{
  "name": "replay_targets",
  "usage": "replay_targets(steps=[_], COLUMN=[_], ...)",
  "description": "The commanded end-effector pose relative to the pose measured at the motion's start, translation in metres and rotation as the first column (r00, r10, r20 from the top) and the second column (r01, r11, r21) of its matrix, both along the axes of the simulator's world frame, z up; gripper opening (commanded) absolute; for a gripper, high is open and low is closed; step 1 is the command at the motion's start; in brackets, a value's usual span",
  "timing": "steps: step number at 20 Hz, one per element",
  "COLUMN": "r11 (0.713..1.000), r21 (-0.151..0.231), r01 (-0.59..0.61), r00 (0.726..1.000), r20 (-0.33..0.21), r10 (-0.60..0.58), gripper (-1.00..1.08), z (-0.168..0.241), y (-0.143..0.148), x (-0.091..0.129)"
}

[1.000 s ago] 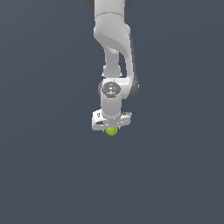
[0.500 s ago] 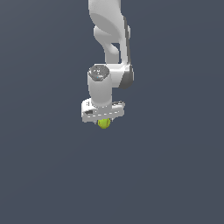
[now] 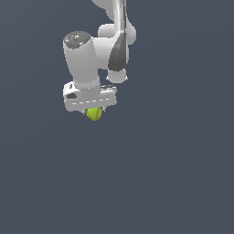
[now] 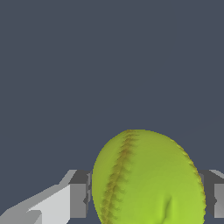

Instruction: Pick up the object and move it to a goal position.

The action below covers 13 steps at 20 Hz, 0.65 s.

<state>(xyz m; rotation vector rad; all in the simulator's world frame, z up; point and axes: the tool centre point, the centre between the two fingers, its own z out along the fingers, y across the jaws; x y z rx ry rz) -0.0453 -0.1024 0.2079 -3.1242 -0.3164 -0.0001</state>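
Gripper (image 3: 94,111) fingers (image 4: 78,199) pinch the yellow-green ball (image 3: 94,113) against both sides, open grey floor (image 3: 173,173) all around.

Sim env, not a real room: I'm over flat uniform dark grey-blue bg, rendered look, no furnishings.

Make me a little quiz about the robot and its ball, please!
1. What colour is the ball?
2. True or false: the ball lies loose on the floor, away from the gripper.
3. In the wrist view, what runs down the ball: A) a seam of stitches, B) a blue stripe, C) a sticker?

Key:
1. Yellow-green.
2. False; it sits between the fingers, under the white arm.
3. A.
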Motion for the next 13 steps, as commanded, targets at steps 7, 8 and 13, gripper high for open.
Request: replay_targets(steps=[7,8,13], r11=[1.0,1.0,1.0], r21=[0.0,0.0,-0.001], r01=[-0.001,-0.001,-0.001], r00=[1.0,1.0,1.0], r20=[0.0,0.0,0.0], r10=[0.001,0.001,0.001], gripper=[-1.0,-1.0,-1.0], z=[0.051,0.054,0.06], y=[-0.032,-0.034,-0.038], x=[-0.007,-0.007,-0.007])
